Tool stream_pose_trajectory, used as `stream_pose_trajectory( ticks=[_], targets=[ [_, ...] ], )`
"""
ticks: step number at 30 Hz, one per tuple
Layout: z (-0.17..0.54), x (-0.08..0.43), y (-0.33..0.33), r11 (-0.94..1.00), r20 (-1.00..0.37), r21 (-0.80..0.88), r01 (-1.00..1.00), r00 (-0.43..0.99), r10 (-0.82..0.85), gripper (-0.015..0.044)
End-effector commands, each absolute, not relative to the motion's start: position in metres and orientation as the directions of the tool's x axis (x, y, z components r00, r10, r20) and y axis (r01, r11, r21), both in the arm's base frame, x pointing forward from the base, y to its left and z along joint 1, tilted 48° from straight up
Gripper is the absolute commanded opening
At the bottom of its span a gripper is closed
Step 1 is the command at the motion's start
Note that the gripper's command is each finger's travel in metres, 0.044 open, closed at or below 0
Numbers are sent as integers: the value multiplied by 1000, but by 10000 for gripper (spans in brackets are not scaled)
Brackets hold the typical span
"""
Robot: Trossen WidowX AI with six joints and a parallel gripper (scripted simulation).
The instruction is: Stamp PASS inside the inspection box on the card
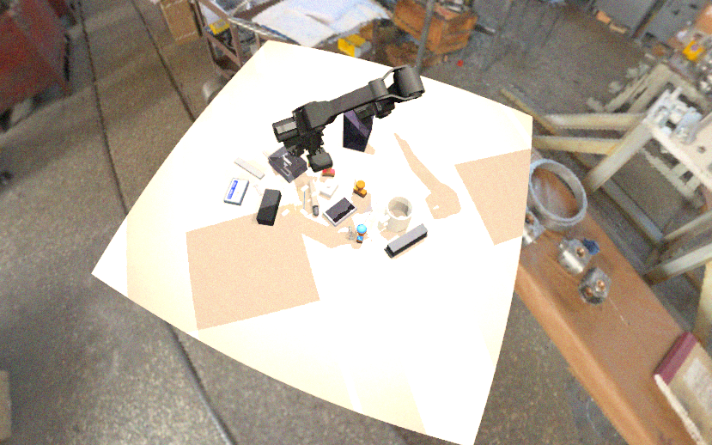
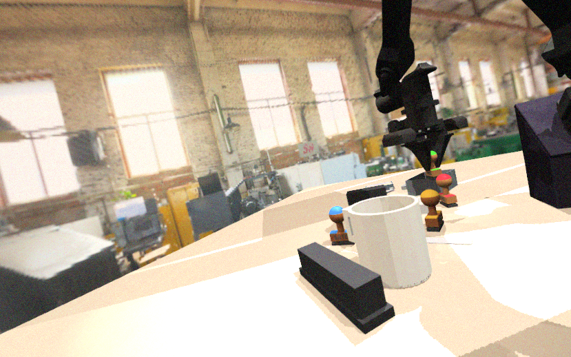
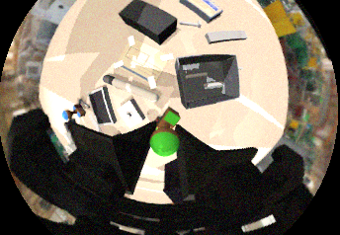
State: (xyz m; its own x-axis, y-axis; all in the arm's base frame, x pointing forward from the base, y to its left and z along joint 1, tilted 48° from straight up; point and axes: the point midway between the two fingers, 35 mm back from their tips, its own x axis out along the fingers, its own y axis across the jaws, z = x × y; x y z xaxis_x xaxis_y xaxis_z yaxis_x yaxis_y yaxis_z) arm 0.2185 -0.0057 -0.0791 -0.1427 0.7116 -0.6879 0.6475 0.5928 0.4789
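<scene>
My gripper [image 2: 430, 165] [image 3: 165, 125] is shut on the green-topped stamp [image 2: 432, 154] [image 3: 164, 143], holding it by the neck below its knob. Its underside and any lettering are hidden. The pale card [image 3: 154, 65] lies beyond the stamp, up and left in the wrist view; outlines show on it under bright patches, and I cannot make out a print. The dark ink pad [image 1: 339, 210] [image 3: 101, 105] lies open in a light frame, left of the gripper in the wrist view. In the top view the arm hides the held stamp.
Red [image 1: 328, 173] [image 2: 445, 188], orange [image 1: 360, 189] [image 2: 432, 208] and blue [image 1: 361, 232] [image 2: 338, 226] stamps stand nearby. A dark open tray [image 3: 185, 96] is right of the card. A thick marker [image 3: 133, 89], black block [image 1: 269, 207] [image 3: 148, 20], mug [image 2: 389, 248] and stapler-like bar [image 1: 405, 240] [image 2: 340, 281] also lie around.
</scene>
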Motion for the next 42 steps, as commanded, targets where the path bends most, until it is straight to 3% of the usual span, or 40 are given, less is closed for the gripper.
stream_pose_trajectory(
  ticks=[1,30,42],
  targets=[
    [-78,219,-8,597,-690,480,643,-144,709,0],
    [-67,220,-17,597,-690,479,643,-145,709,0],
    [-30,274,21,601,-701,473,645,-137,699,0]
  ],
)
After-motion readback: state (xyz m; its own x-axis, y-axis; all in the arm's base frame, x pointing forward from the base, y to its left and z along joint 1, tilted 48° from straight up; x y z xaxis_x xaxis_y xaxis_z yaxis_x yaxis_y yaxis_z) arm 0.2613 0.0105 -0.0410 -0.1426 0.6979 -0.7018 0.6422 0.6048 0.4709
